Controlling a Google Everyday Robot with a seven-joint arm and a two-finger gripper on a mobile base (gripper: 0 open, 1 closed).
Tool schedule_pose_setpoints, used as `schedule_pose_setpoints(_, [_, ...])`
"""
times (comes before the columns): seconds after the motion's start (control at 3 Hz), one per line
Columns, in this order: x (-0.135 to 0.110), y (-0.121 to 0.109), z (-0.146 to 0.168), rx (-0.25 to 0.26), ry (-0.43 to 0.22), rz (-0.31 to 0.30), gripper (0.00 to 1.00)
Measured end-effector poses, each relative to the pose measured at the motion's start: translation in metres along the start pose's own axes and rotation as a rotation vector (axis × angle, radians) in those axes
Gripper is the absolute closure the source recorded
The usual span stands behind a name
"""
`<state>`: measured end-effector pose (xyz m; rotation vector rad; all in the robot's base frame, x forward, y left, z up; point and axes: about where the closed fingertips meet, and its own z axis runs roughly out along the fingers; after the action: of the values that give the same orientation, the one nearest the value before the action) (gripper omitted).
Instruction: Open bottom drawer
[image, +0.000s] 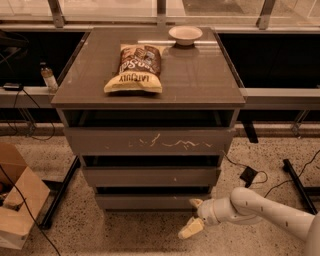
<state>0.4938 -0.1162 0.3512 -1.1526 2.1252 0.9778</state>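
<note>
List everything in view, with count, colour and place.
cabinet: one, grey-brown, centre
top drawer: one, grey-brown, white scratches
middle drawer: one, grey-brown, between the other two
bottom drawer: one, grey-brown, lowest
chip bag: one, brown and yellow, lying on cabinet top
bowl: one, white, back of cabinet top
bottle: one, ledge left of cabinet
cardboard box: one, brown, floor lower left
power adapter: one, black, floor right of cabinet
arm: one, white, lower right
gripper: one, yellowish, open, near bottom drawer's right end
</note>
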Motion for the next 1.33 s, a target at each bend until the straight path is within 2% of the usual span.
schedule_pose_setpoints(0.33, [0.004,-0.02,0.026,0.038,0.029,-0.024,0.0])
schedule_pose_setpoints(0.67, [0.003,-0.042,0.043,0.061,0.029,-0.052,0.0])
schedule_pose_setpoints(1.33, [0.013,-0.09,0.064,0.095,-0.015,-0.027,0.0])
